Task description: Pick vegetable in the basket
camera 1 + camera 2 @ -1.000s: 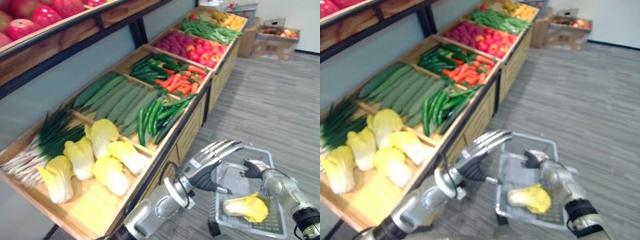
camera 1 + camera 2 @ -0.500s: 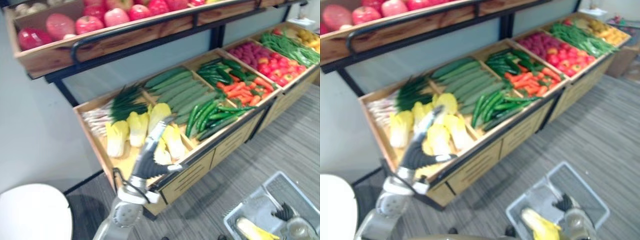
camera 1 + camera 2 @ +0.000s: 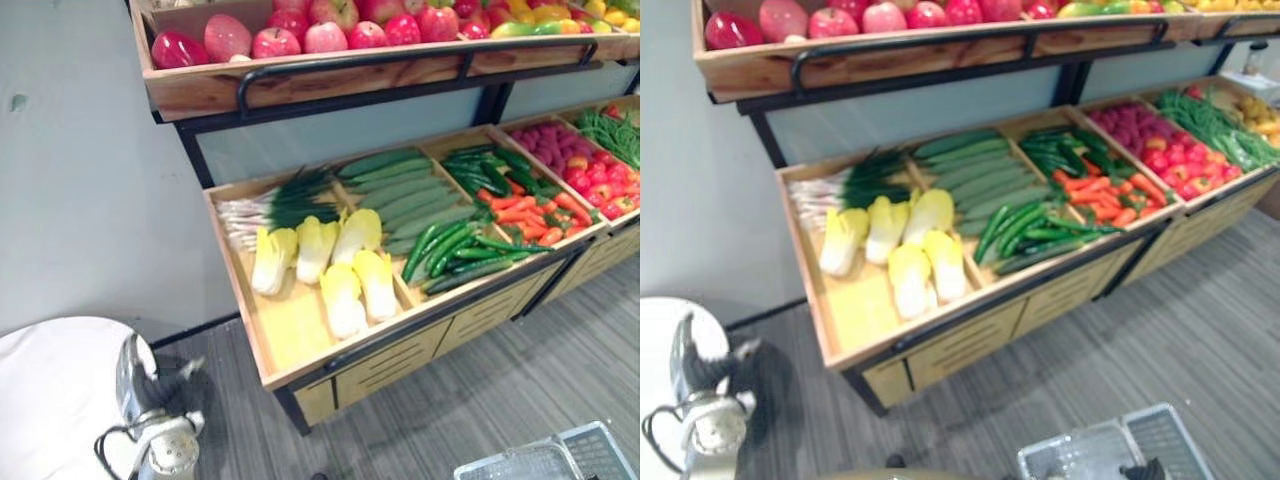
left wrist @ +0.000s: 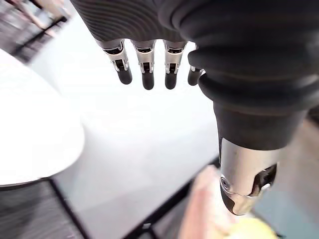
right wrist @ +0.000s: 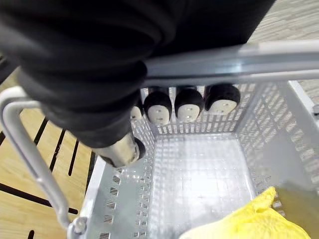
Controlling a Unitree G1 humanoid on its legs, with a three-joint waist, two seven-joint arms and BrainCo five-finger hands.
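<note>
The right wrist view gives the close detail: the right hand (image 5: 174,107) has its fingers curled round the basket handle (image 5: 239,59). Below that hand, down on the mesh floor of the grey basket (image 5: 259,117), lies a yellow napa cabbage (image 5: 249,226). Just its leafy end shows there, so its long axis cannot be told.

The eye views take in the wider scene. Well away from both hands, five more cabbages (image 3: 340,290) lie on the wooden produce stand (image 3: 285,330). They lie lengthwise front to back, leafy ends toward the rear.

The left wrist view shows the left hand (image 4: 147,59) with fingers straight and holding nothing, near a white round table (image 4: 30,134).
</note>
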